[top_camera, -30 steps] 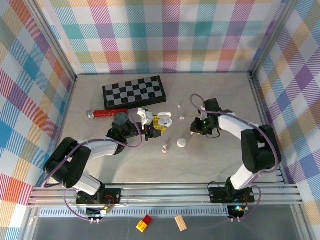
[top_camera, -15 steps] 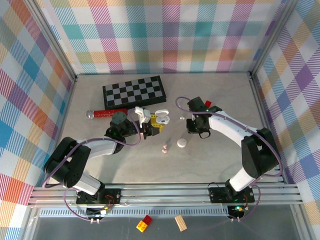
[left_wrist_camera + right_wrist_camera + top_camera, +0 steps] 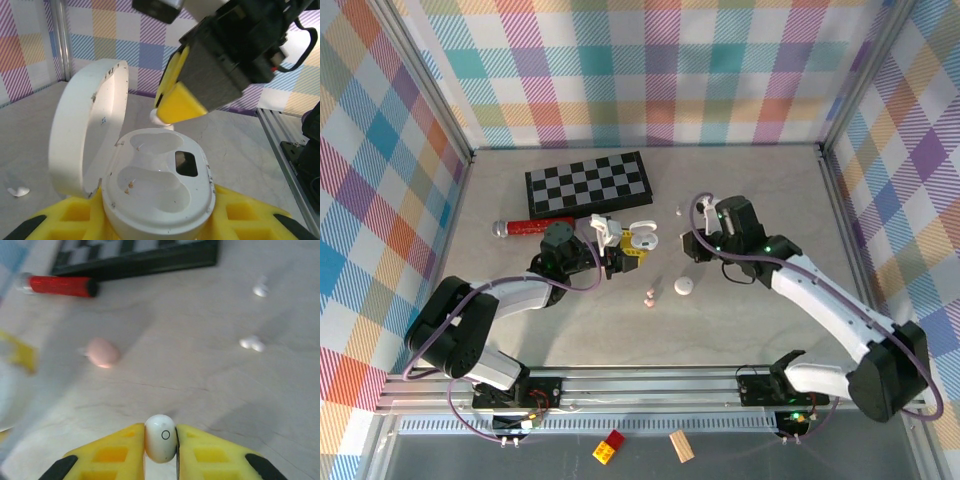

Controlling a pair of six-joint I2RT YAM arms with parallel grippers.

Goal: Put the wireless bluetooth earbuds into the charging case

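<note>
Right claw (image 3: 161, 434) with earbud (image 3: 160, 441) right of case (image 3: 160, 192)

My white left arm (image 3: 515, 295) stretched toward centre, left jaws clamped around an open white pebble-shaped charging case (image 3: 160, 192), my white right arm (image 3: 823, 305) angled inward, right jaws pinched tight on a tiny white plastic earbud (image 3: 160, 437).

A robot lab cell: a table (image 3: 750, 335) fenced by aluminium rails (image 3: 650, 385) and plaid walls (image 3: 650, 70) (bright, many-coloured checks).
</note>
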